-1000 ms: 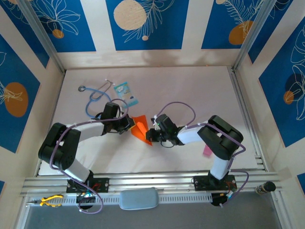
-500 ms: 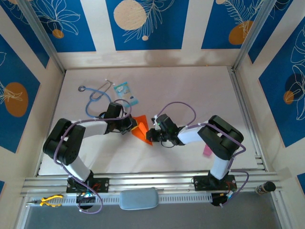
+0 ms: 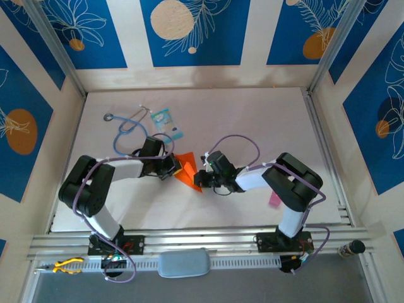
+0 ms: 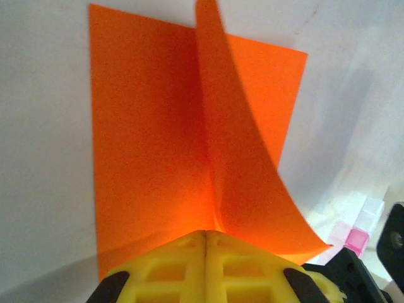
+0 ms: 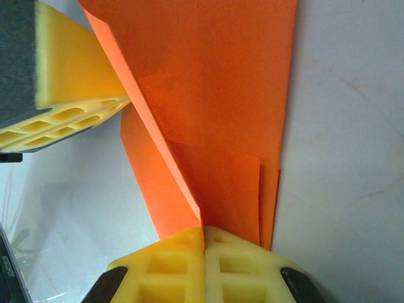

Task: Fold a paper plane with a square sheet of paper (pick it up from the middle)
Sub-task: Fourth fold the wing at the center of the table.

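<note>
The bright orange sheet of paper (image 3: 187,169) lies mid-table, folded into layers like a rough paper plane, with a raised centre ridge. My left gripper (image 3: 173,166) is at its left end and my right gripper (image 3: 200,177) at its right end. In the left wrist view the paper (image 4: 145,126) spreads flat on the table with one flap curling up, and the left gripper (image 4: 206,234) is shut on the base of that ridge. In the right wrist view the right gripper (image 5: 203,231) is shut on the folded layers (image 5: 221,95). The left gripper's yellow fingers (image 5: 69,69) show at the top left.
A stethoscope (image 3: 128,125) and a light-blue packet (image 3: 161,116) lie behind the left arm. A small pink strip (image 3: 274,199) lies by the right arm's base. A metal rail (image 3: 202,238) runs along the near edge, and patterned walls enclose the white table (image 3: 252,120).
The left arm's elbow has swung a little to the right and its gripper has come down slightly. The right arm has stayed still.
</note>
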